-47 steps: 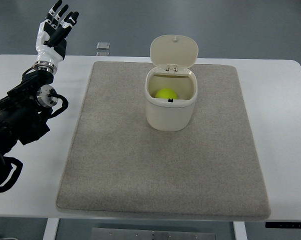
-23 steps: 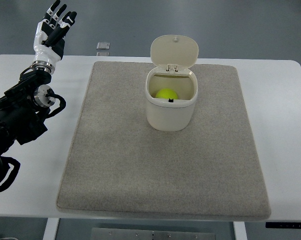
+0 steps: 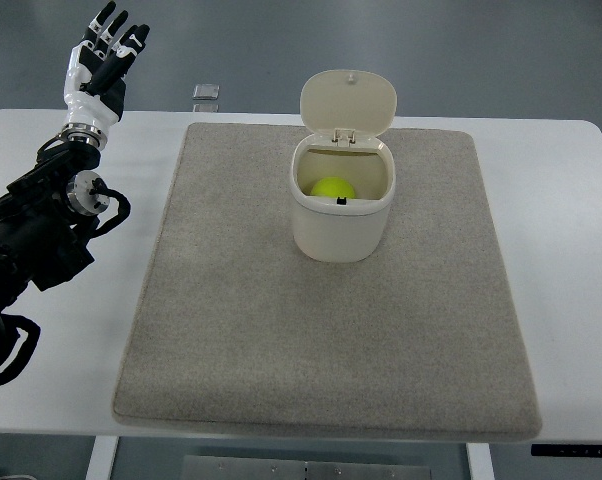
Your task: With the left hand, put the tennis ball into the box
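1. From my remote station: the tennis ball (image 3: 333, 187) lies inside the cream box (image 3: 341, 205), whose hinged lid (image 3: 348, 103) stands open at the far side, on the grey mat (image 3: 326, 300) covering the white counter (image 3: 571, 250).
2. The left robot hand (image 3: 101, 62) is raised over the counter's far left corner, fingers extended and relaxed, released and holding nothing.
3. The ball sits well apart from that robot hand, off to its right and nearer to the robot's side of the counter; a ball has no long axis to line up with.
4. Only the left arm (image 3: 41, 235) shows, entering from the left edge; the right one is out of sight, so the left is the only hand near the box.
5. I judge the placement done, with no reach toward the box called for; lowering the arm clear of the counter edge looks like the remaining move.
6. A small clear object (image 3: 207, 92) lies at the counter's far edge, beside the mat.
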